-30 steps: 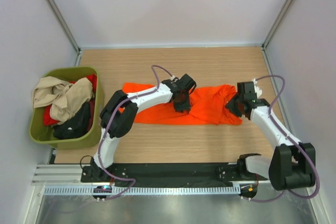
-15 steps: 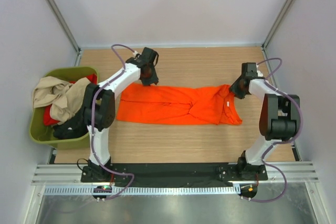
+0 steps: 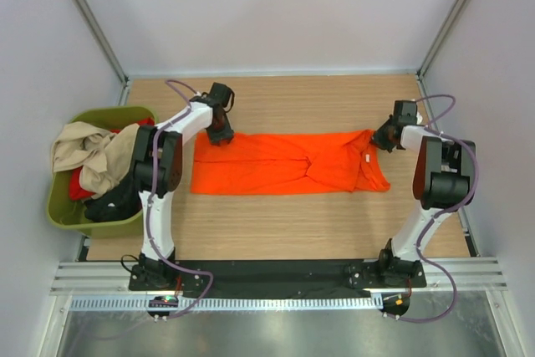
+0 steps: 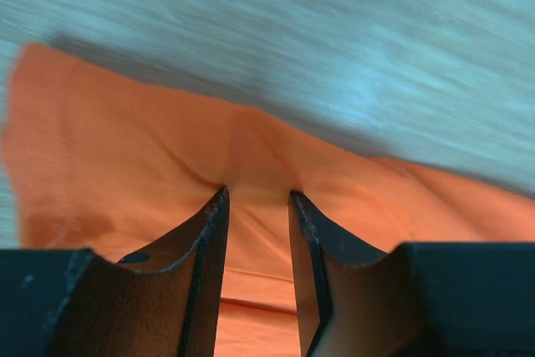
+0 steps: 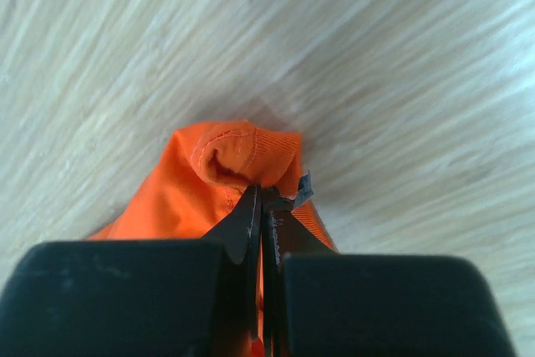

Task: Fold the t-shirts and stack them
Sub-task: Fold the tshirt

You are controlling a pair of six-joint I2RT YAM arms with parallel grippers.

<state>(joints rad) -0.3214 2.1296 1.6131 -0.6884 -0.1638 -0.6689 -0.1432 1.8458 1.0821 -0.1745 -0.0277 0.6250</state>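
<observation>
Since the orange t-shirt (image 3: 284, 165) lying on the table (image 3: 334, 102) is soft and floppy, I am pinching one end with my right claw (image 5: 261, 198); my left claw (image 4: 257, 198) is sitting, fingers apart, on the other.

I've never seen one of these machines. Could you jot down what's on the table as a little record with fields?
table: wood
orange shirt: flat, a long strip across the middle
left pincer: jaws apart, tips on the shirt's far edge near its left end
right pincer: shut on the shirt's far right corner
tub: olive, at the left, holding crumpled beige shirt, red shirt, black shirt
stack: none yet
</observation>
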